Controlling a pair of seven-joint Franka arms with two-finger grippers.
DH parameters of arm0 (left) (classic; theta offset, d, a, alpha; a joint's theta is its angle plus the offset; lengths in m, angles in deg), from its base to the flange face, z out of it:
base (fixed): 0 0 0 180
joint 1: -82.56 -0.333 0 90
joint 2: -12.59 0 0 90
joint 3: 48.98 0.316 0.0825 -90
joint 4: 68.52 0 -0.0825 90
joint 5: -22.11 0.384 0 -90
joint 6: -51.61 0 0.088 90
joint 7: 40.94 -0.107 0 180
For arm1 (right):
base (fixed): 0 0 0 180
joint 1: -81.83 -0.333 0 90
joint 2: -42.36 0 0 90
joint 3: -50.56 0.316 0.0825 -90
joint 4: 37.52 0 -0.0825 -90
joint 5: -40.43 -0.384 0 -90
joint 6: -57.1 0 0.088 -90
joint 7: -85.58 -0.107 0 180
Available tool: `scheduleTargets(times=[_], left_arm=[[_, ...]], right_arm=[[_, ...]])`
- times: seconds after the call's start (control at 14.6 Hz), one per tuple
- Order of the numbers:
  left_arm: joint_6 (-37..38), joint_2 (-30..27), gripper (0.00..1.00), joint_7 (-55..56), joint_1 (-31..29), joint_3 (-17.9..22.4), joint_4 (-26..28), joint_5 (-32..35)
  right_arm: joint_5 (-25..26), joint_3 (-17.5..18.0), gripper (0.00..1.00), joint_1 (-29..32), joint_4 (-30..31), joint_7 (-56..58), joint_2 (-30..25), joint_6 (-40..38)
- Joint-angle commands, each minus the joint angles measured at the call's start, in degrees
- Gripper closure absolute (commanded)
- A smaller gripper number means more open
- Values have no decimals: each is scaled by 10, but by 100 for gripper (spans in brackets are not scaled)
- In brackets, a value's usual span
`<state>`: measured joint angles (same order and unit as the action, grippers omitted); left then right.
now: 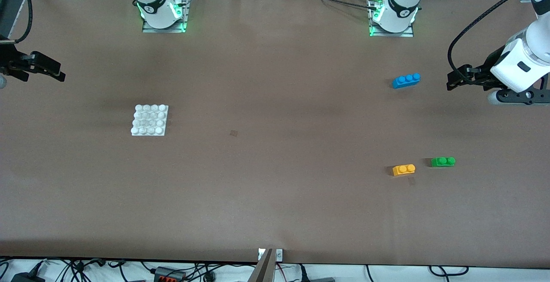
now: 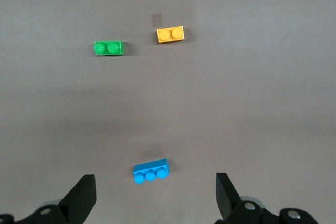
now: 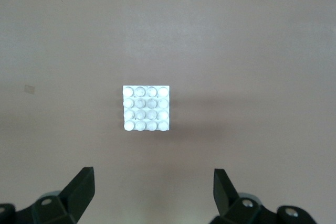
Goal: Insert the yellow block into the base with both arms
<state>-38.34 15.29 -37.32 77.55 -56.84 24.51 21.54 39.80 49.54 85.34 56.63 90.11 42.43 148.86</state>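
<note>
**Both grippers spread wide, bricks untouched on the table**

Nearest the front camera lies the yellow block [image 1: 404, 170], studs up, toward the left arm's end of the table. The green brick [image 1: 443, 161] sits just beside it at its 2 o'clock, apart from it. Farther from the camera, toward the right arm's end, the base [image 1: 149, 120] rests flat on the brown table [image 1: 275, 213], at about 9 o'clock from the yellow block and well apart from it. The blue brick [image 1: 406, 80] lies farther still, at 12 o'clock from the yellow block. The left gripper [image 1: 452, 80] hangs in the air near the blue brick, fingers released, holding nothing. The right gripper [image 1: 58, 73] hangs over its own end of the table, at 10 o'clock from the base, likewise released and empty.
</note>
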Motion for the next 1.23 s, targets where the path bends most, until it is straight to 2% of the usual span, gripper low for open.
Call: scheduleTargets(times=[0.0,0.69,0.89,1.17], left_arm=[[12,5,0,-11,-5,-3,-14,-11],[12,4,0,-11,-5,-3,-14,-11],[12,4,0,-12,-5,-3,-14,-11],[13,5,0,-12,-5,-3,-14,-11]], right_arm=[[7,-1,0,-3,-1,-2,5,-6],[1,0,0,-5,-2,-1,28,-61],[1,0,0,-10,-27,0,74,-62],[-1,0,0,-28,-25,0,117,-48]])
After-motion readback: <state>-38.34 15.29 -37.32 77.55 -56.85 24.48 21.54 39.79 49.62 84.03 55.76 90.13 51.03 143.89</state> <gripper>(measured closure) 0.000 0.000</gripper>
